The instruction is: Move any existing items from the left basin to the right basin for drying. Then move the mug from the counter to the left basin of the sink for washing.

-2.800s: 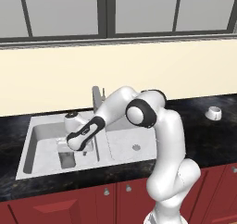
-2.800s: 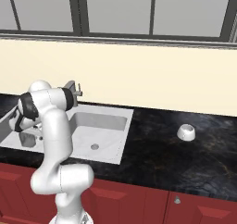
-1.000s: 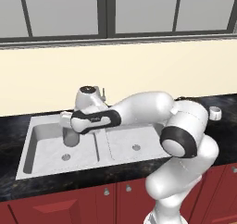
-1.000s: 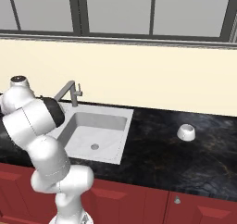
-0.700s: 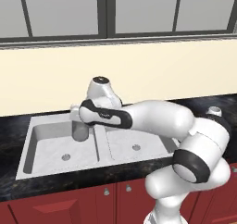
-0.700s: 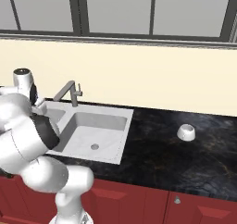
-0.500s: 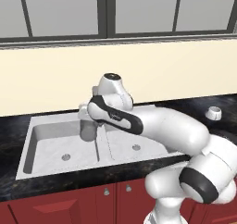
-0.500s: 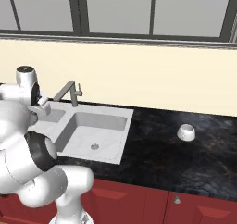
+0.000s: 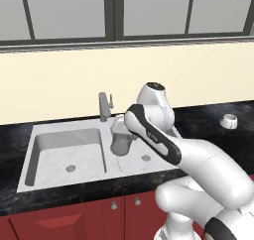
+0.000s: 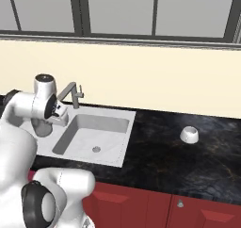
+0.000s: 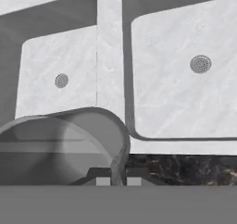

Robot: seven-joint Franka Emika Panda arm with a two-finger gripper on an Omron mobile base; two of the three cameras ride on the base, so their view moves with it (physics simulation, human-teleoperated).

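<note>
The existing item, a dark grey cup (image 9: 120, 137), hangs upright above the divider between the left basin (image 9: 54, 157) and the right basin (image 9: 149, 159). My gripper (image 9: 124, 123) is shut on its rim. From the right base view the cup (image 10: 42, 126) sits left of the right basin (image 10: 101, 123), with my gripper (image 10: 56, 113) on it. In the hand view the cup's rim (image 11: 92, 119) curves between my gripper (image 11: 118, 180) tips, over the sink's divider (image 11: 110, 56). The whitish mug (image 9: 229, 120) (image 10: 189, 134) stands far right on the black counter (image 9: 208, 122).
The grey faucet (image 9: 104, 106) (image 10: 70, 93) rises at the sink's back rim, just behind and left of the cup. Red cabinet fronts (image 9: 74, 221) run below the counter. A cream wall and windows close off the back.
The arm has swung right, carrying the cup up out of the left basin to the divider. The mug has not moved.
</note>
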